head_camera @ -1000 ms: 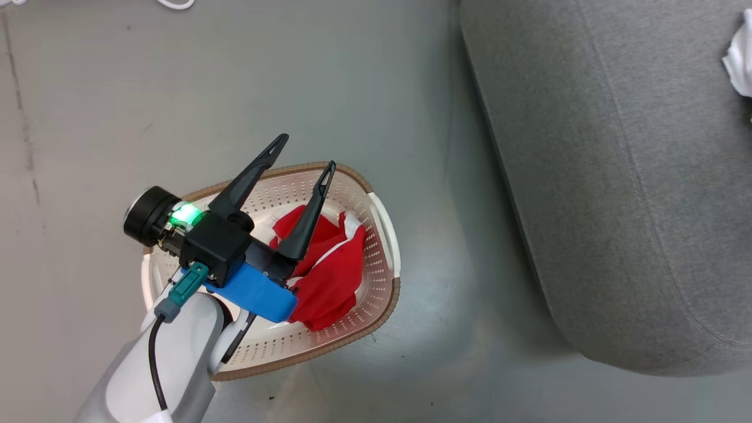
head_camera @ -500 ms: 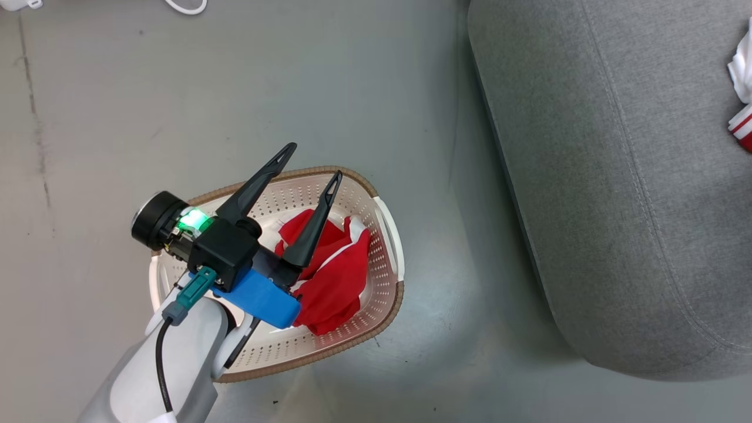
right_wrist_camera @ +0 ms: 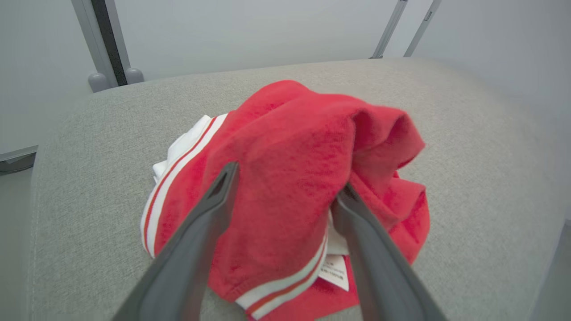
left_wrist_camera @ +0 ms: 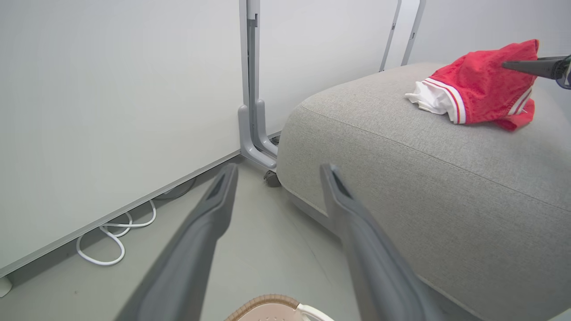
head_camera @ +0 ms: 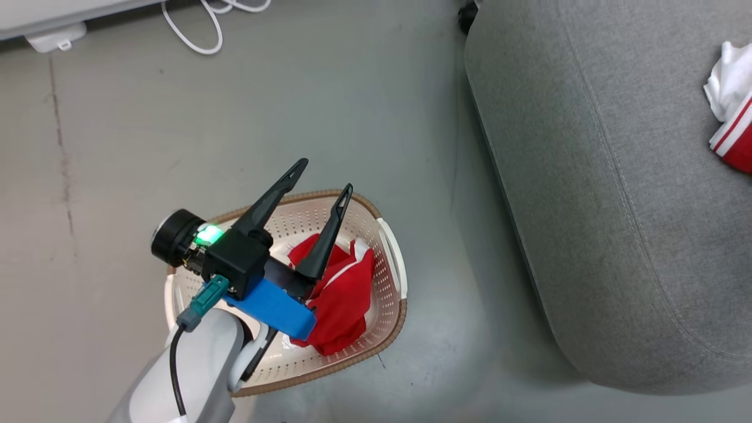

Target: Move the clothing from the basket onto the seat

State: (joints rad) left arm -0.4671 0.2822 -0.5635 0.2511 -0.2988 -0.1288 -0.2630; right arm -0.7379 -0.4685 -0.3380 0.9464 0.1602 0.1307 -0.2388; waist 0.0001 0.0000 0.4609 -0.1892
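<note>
Well, the left pincer hangs over the basket. Its two dark fingers are spread wide and empty. The basket stands on the grey floor, near the seat but not touching it. One red piece of clothing lies crumpled inside the basket, and it has a thin white stripe on it. The left pincer is above it and hides part of it in the head view.

The red and white piece of clothing lies in a heap on top of the seat. The right pincer is right at this heap. Its fingers are spread wide too, and the red cloth bulges up between them. A fold of cloth lies over the tip of one finger. The fingers do not squeeze the cloth. A small white label peeks out at the bottom of the heap. A white cable lies on the floor by the wall.
</note>
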